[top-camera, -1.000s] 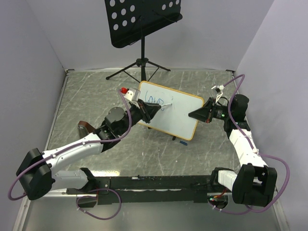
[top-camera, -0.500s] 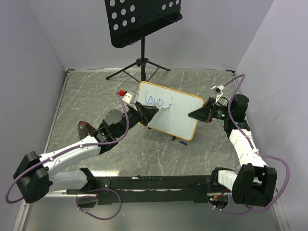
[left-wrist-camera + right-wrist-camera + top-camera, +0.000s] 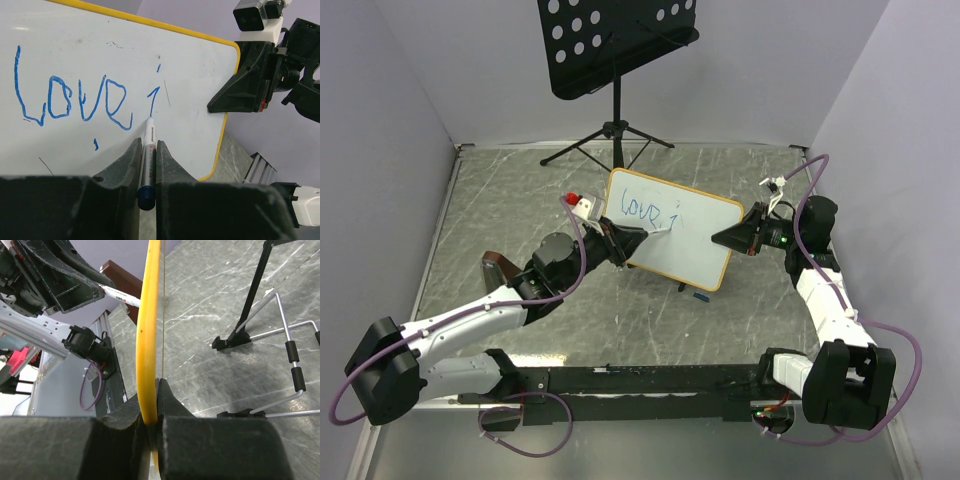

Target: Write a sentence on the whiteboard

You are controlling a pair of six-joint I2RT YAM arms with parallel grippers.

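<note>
The whiteboard (image 3: 695,245) stands tilted mid-table, its frame yellow. It also shows in the left wrist view (image 3: 190,100) and edge-on in the right wrist view (image 3: 149,330). Blue writing on it reads "love" (image 3: 75,100), then a short stroke with a dot above it (image 3: 153,92); the same writing (image 3: 645,210) shows in the top view. My left gripper (image 3: 638,237) is shut on a blue marker (image 3: 148,160), whose tip touches the board below that stroke. My right gripper (image 3: 720,238) is shut on the board's right edge (image 3: 150,405).
A black perforated music stand (image 3: 615,45) on a tripod stands at the back. A small blue cap (image 3: 700,296) lies by the board's near foot. A brown block (image 3: 498,268) lies at the left. Grey walls close in both sides.
The short stroke after "love" has grown downward. My left gripper has drawn back a little left and down. The right gripper has not moved.
</note>
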